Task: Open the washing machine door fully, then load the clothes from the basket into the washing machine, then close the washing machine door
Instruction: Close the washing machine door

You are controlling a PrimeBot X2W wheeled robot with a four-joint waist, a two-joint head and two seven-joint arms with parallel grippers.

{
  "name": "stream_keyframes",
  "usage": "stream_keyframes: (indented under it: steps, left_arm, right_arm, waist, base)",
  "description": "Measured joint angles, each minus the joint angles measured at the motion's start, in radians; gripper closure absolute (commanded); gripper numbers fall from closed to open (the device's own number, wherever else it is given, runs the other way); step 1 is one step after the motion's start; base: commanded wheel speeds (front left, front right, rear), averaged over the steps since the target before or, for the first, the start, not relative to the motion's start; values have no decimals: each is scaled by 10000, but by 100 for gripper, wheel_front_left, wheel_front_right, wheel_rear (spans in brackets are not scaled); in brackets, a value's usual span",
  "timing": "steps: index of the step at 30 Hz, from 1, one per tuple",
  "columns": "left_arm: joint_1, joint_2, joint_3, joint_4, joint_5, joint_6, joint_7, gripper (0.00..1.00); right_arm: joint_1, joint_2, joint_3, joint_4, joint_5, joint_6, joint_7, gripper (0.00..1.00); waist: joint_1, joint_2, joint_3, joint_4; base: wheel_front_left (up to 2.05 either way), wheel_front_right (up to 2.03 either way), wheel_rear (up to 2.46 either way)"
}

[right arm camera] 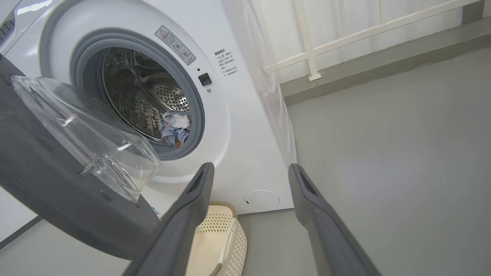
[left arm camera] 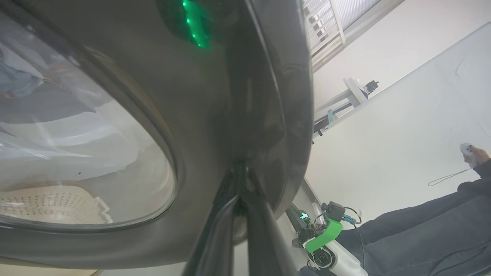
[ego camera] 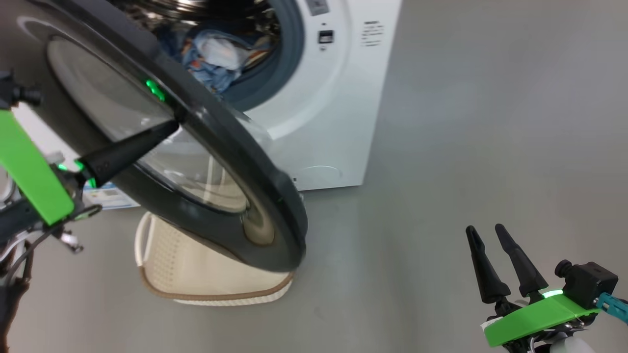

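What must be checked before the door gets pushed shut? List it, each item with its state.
1. Clothes inside the drum: ok.
2. Basket emptied: cannot tell, the door hides part of it.
3. Fabric off the grey seal: cannot tell, it lies close to the lower lip.
4. Left pincer shut, tips against the door's black rim: ok.
5. Right pincer open, empty, away from the door: ok.
6. Door shut: not ok, it stands partly open.
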Motion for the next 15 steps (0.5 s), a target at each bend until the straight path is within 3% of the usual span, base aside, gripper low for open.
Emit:
stream_keyframes:
  steps: [7, 15]
  left_arm:
    - [-368, -201, -336, 357, 203, -10, -713, 100]
    - [-30, 29, -495, 353, 201, -10, -1315, 100]
  right_arm:
    - [0, 109, -81, 6, -4, 0, 0, 0]
    - [29, 115, -117, 10, -58, 0, 0, 0]
  waist:
    - [0, 0, 84, -532]
    - [0, 0, -85, -333]
  base:
    - [0, 0, 0]
    - [0, 0, 0]
